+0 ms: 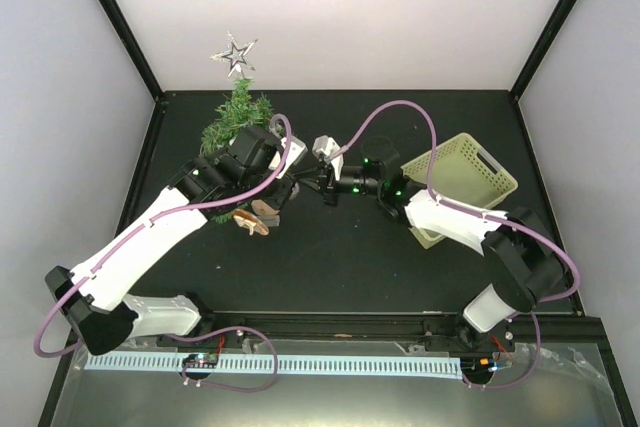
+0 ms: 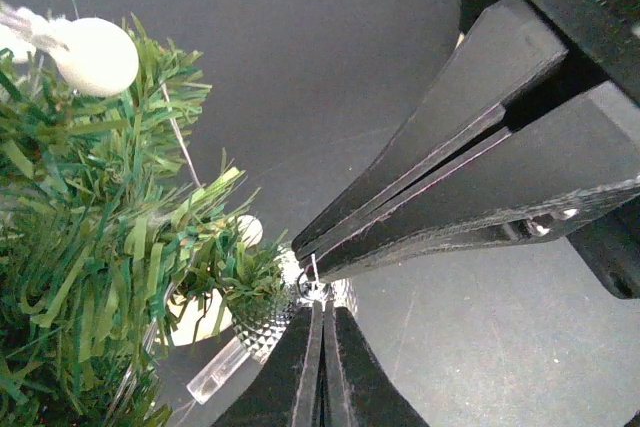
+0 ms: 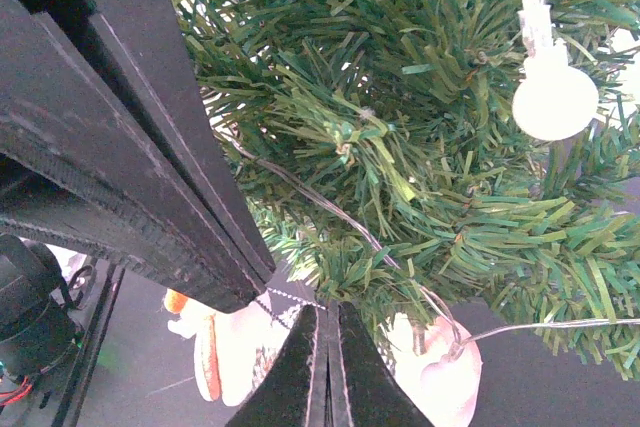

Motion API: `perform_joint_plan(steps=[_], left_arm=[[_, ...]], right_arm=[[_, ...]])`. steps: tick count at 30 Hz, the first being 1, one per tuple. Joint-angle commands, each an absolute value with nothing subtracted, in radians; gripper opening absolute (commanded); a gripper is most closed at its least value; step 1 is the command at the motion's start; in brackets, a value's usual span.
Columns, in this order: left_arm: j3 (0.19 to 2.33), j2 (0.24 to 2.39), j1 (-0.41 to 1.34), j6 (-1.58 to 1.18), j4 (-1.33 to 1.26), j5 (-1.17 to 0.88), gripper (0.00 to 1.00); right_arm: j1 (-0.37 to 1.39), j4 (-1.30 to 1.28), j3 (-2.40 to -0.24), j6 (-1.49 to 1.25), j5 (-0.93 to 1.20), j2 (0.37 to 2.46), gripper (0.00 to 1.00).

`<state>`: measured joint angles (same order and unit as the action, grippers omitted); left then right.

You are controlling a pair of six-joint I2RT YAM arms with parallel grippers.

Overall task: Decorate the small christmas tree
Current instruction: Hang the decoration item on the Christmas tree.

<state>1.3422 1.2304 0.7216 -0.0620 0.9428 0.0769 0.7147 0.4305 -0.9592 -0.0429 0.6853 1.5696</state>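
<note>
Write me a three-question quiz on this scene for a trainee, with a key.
1. True or false: the basket lies on the right arm's side of the table.
2. Pick one. What sits on top of the small christmas tree? A: a silver star. B: a red bow. C: nothing.
3. Short answer: how do the jaws of the left gripper and the right gripper stand?

Key
1. True.
2. A.
3. Both are shut, and their tips meet beside the tree's lower branches.
</note>
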Motion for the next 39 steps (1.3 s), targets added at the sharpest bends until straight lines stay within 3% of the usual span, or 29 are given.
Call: perform_joint_plan(steps=[1, 39], left_arm=[[1.398, 1.248, 0.727, -0.106, 1.002, 0.113, 0.02], [1.426, 1.322, 0.727, -0.127, 1.062, 0.249, 0.02]], right_arm=[[0.700, 0.477, -0.989, -0.060, 0.682, 1.593, 0.01], [0.701, 0.517, -1.022, -0.115, 0.624, 1.668, 0.02]])
